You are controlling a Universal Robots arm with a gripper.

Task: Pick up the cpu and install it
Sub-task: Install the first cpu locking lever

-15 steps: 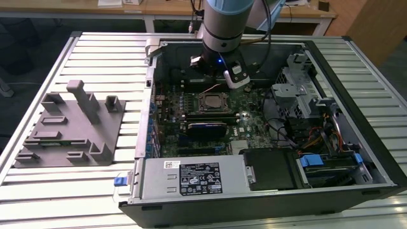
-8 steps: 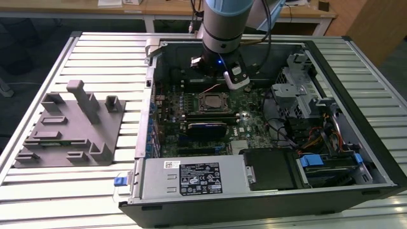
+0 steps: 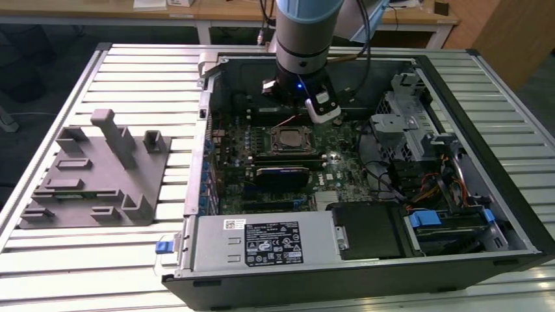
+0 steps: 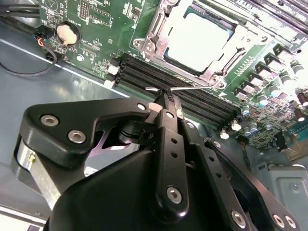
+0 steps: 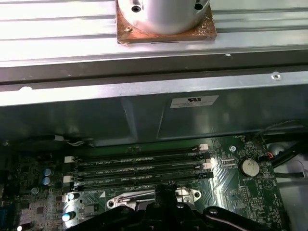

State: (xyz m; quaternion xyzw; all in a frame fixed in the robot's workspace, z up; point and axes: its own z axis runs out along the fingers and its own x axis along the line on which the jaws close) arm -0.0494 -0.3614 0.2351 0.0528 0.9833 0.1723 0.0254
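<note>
My hand (image 4: 166, 98) hangs inside the open computer case (image 3: 485, 260), low over the motherboard (image 3: 260, 140), and in the second wrist view my fingers are pressed together to a narrow tip with nothing between them. That tip sits right at the thin wire lever (image 4: 185, 87) that sticks out from the corner of the socket frame (image 4: 159, 29); I cannot tell whether I touch it or only hover just beside it. The cpu (image 4: 197, 38) lies flat in that socket, pale silver top up, just beyond the lever from my fingertips, with the dark memory slots (image 4: 192, 98) running between us alongside the socket's near edge. In the exterior view the socket sits just in front of my wrist, toward the middle of the board. The grey block with posts (image 3: 91, 175) lies well apart on the slatted counter (image 3: 130, 71), outside the case.
</note>
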